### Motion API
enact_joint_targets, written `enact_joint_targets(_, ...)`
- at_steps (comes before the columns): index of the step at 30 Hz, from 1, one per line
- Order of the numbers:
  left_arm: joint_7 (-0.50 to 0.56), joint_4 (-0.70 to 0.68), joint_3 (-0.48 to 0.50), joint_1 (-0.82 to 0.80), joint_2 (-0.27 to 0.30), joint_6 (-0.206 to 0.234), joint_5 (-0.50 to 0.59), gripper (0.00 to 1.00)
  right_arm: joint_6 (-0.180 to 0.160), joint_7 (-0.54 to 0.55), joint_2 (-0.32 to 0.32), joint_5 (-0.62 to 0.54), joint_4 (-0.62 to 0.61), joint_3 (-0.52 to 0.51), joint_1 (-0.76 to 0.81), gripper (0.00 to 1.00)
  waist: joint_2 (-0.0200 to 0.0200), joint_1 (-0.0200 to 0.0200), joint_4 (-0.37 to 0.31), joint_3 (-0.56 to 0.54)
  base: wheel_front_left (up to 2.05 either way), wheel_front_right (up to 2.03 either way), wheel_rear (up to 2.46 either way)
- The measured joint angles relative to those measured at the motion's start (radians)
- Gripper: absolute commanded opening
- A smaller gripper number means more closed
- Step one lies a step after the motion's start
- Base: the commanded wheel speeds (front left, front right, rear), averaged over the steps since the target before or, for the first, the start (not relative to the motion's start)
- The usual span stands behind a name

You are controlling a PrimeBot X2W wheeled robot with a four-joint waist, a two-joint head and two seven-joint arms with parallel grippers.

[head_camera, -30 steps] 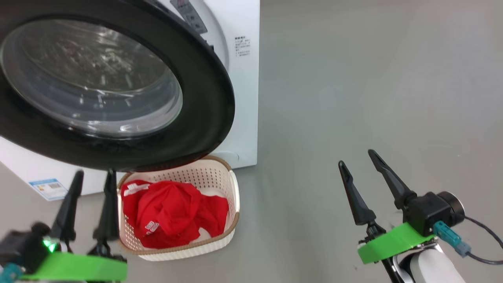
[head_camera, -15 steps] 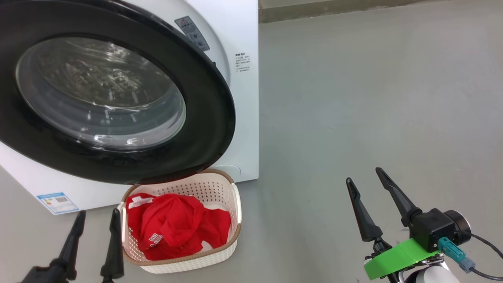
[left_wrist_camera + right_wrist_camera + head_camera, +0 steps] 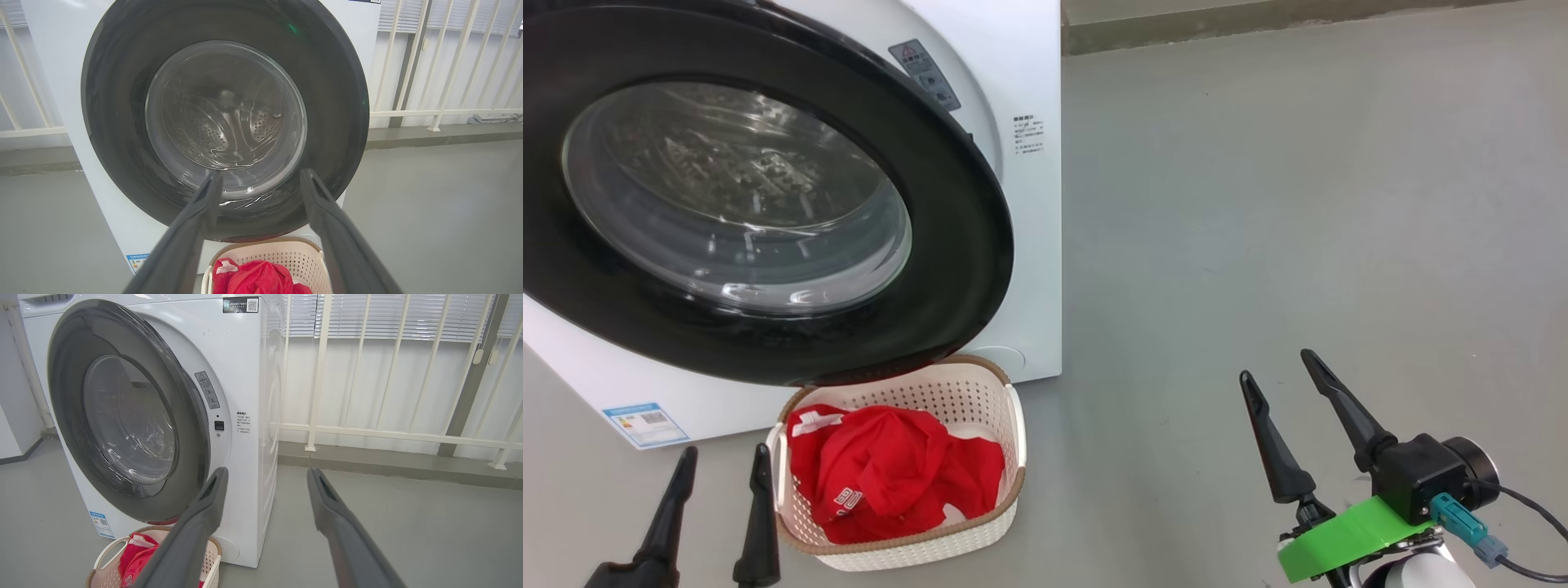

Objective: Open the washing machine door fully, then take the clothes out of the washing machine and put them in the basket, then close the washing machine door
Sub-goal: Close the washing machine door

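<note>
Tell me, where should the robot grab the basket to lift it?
Grab the basket by a side handle: each white loop stands off the wall under the brown rim. Come in from the side, probably, since the washing machine door hangs over its back edge.

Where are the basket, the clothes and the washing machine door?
basket (image 3: pixel 931 551): head view, front wall.
clothes (image 3: pixel 890 465): head view, middle of the red heap.
washing machine door (image 3: pixel 735 204): head view, glass bowl.
</note>
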Motion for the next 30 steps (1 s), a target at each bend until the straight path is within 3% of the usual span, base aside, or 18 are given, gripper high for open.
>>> enact_joint_targets(12, 0.000, 0.000, 0.014, 0.000, -0.025, -0.019, 0.037, 1.00, 0.000, 0.000, 0.000, -0.004, 0.007, 0.011, 0.000, 1.00, 0.0000, 0.0000, 0.013, -0.002, 0.00, 0.00, 0.00)
enact_joint_targets(14, 0.000, 0.000, 0.014, 0.000, -0.028, -0.026, 0.042, 1.00, 0.000, 0.000, 0.000, -0.015, 0.018, 0.020, 0.000, 0.77, 0.0000, 0.0000, 0.018, -0.001, 0.00, 0.00, 0.00)
enact_joint_targets(16, 0.000, 0.000, 0.015, 0.000, -0.033, -0.026, 0.044, 1.00, 0.000, 0.000, 0.000, -0.018, 0.027, 0.032, -0.001, 0.45, 0.0000, 0.0000, 0.023, 0.001, 0.00, 0.00, 0.00)
enact_joint_targets(17, 0.000, 0.000, 0.014, 0.000, -0.035, -0.026, 0.047, 1.00, 0.000, 0.000, 0.000, -0.018, 0.035, 0.037, -0.002, 0.34, 0.0000, 0.0000, 0.026, 0.003, 0.00, 0.00, 0.00)
enact_joint_targets(18, 0.000, 0.000, 0.014, 0.000, -0.036, -0.027, 0.049, 1.00, 0.000, 0.000, 0.001, -0.018, 0.042, 0.042, -0.004, 0.12, 0.0000, 0.0000, 0.030, 0.004, 0.00, 0.00, 0.00)
enact_joint_targets(19, 0.000, 0.000, 0.014, 0.000, -0.037, -0.028, 0.049, 1.00, 0.000, 0.000, 0.000, -0.018, 0.049, 0.044, -0.007, 0.02, 0.0000, 0.0000, 0.034, 0.005, 0.00, 0.00, 0.00)
enact_joint_targets(30, 0.000, 0.000, 0.002, -0.004, -0.050, -0.044, 0.061, 1.00, 0.000, 0.000, -0.002, -0.027, 0.147, 0.086, -0.152, 0.00, 0.0000, 0.0000, 0.089, 0.036, 0.00, 0.00, 0.00)
